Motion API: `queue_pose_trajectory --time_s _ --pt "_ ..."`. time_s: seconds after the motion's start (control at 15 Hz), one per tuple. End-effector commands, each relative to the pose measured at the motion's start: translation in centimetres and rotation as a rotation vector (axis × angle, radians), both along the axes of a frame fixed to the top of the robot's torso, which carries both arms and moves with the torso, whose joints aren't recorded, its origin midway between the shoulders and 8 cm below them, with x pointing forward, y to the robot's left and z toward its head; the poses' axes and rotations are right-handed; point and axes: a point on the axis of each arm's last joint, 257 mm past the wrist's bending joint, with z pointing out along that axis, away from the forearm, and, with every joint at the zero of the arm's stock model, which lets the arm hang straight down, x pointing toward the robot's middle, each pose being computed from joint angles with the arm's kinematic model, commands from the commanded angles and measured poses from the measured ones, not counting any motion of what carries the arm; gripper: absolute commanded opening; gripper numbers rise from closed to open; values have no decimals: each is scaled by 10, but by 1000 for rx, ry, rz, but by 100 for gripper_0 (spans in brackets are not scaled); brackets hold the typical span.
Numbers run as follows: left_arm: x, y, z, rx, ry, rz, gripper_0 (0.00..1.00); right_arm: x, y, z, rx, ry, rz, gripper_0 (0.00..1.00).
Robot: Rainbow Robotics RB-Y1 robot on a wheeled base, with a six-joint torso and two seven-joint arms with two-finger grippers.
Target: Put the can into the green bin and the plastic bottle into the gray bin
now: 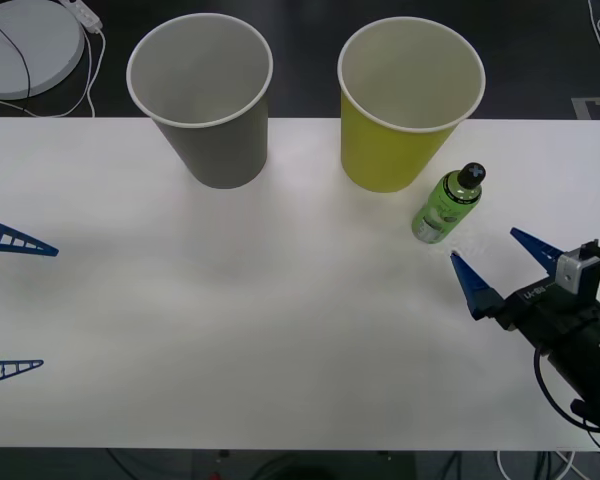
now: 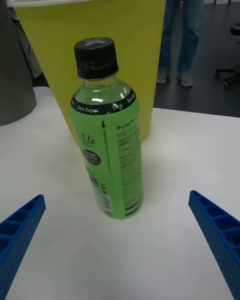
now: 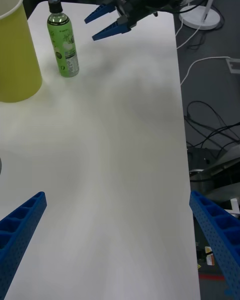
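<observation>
— What stands around the plastic bottle (image 1: 446, 204)?

— It is upright on the white table (image 1: 280, 330), just in front of and to the right of the green bin (image 1: 408, 105), close to the cup's wall. The gray bin (image 1: 206, 98) stands well apart to the left, at the same far edge of the table.

— Does anything block the way to it?

— Nothing lies between it and the right gripper (image 1: 501, 262). That gripper sits low over the table near the bottle, on the robot's side of it, its blue fingers spread wide and holding nothing. In the right wrist view the bottle (image 2: 107, 130) stands between and beyond the two fingers (image 2: 217, 230), with the green bin (image 2: 100, 40) right behind it.

— And the other arm?

— The left gripper (image 1: 10, 305) waits at the table's left edge, fingers likewise apart and empty.

— The surroundings?

— The tabletop is plain white. Beyond it the floor is dark, with a white round base (image 1: 25, 45) and cables at the far left. A person's legs (image 2: 187, 30) stand behind the table.
</observation>
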Motion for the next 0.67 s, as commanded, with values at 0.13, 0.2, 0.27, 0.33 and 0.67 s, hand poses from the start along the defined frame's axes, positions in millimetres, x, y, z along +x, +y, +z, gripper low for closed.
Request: queue_pose_trajectory --time_s 0.13,0.2,0.27,0.33,0.67 --pt "0 0 0 0 0 0 100 10 -5 2 -4 -6 -29 100" --pt "0 0 0 0 0 0 100 13 -5 3 -11 -11 -29 100" --pt "0 0 0 0 0 0 100 17 -4 3 -14 -15 -29 100" --pt "0 0 0 0 0 0 100 22 -2 3 -25 -20 -27 100" --pt "0 0 0 0 0 0 100 34 16 4 -36 -29 -5 100"
